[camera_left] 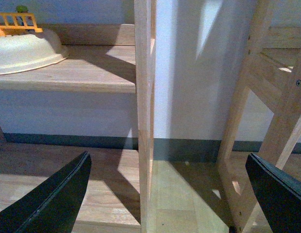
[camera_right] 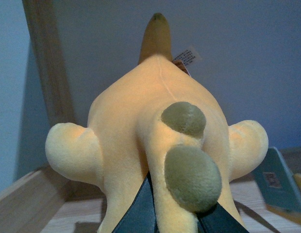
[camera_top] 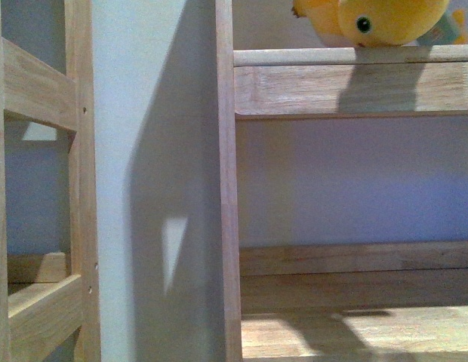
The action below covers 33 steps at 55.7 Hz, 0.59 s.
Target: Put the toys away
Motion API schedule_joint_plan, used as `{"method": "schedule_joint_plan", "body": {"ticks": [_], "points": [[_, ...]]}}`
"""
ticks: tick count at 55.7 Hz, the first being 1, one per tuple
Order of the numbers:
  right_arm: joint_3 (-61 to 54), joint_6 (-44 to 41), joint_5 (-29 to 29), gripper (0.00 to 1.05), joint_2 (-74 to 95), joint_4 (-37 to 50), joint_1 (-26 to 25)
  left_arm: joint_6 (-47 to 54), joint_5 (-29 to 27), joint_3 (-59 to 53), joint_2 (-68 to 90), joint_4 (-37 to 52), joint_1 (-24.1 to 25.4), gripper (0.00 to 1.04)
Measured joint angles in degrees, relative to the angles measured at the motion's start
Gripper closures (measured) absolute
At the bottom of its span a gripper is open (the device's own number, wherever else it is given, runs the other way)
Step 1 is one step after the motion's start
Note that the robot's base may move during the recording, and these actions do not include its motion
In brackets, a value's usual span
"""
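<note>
Where the front view looks up at a wooden shelf unit (camera_top: 355, 87), a soft yellow plush toy (camera_top: 381, 19) sits at the top shelf's front edge. Its round black eye (camera_top: 363, 25) shows, and part of its body pokes out past the rail. A pale blue tag (camera_top: 449, 29) hangs on its right side. The lower shelf (camera_top: 358, 332) has bright sun patches on it. A tall wooden post (camera_top: 228, 181) stands at the left side of these shelves, and another wooden frame (camera_top: 45, 181) stands further left by the pale wall (camera_top: 155, 151). Neither arm shows in this view.

In the right wrist view, the plush toy (camera_right: 158, 145) fills most of the picture, very close. It has two round olive-green patches (camera_right: 192, 177), two stubby pale limbs sticking out to the sides, and a white label (camera_right: 187, 57) near its far end. The right gripper (camera_right: 172, 216) has its dark fingers (camera_right: 141, 213) pressed on both sides of the toy's narrow part, so it is holding the toy. A blue card tag (camera_right: 276, 179) lies beside the toy on the wood.

In the left wrist view, the left gripper (camera_left: 167, 194) is spread wide with nothing between its black fingers (camera_left: 53, 199). Past it stands a wooden post (camera_left: 144, 116). A cream bowl-shaped thing (camera_left: 24, 51) with an orange toy fence (camera_left: 17, 22) rests on a shelf (camera_left: 82, 75).
</note>
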Motion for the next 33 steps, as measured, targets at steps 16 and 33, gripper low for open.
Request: {"method": "schedule_joint_plan", "body": {"ticks": [16, 33], "points": [[6.32, 8.13, -0.07, 0.98, 5.79, -4.09, 2.49, 0.00, 0.00, 0.00, 0.00, 0.00, 0.00, 0.06], [8.68, 15.13, 0.31, 0.98, 7.74, -7.37, 2.67, 0.00, 0.00, 0.00, 0.00, 0.00, 0.00, 0.06]]}}
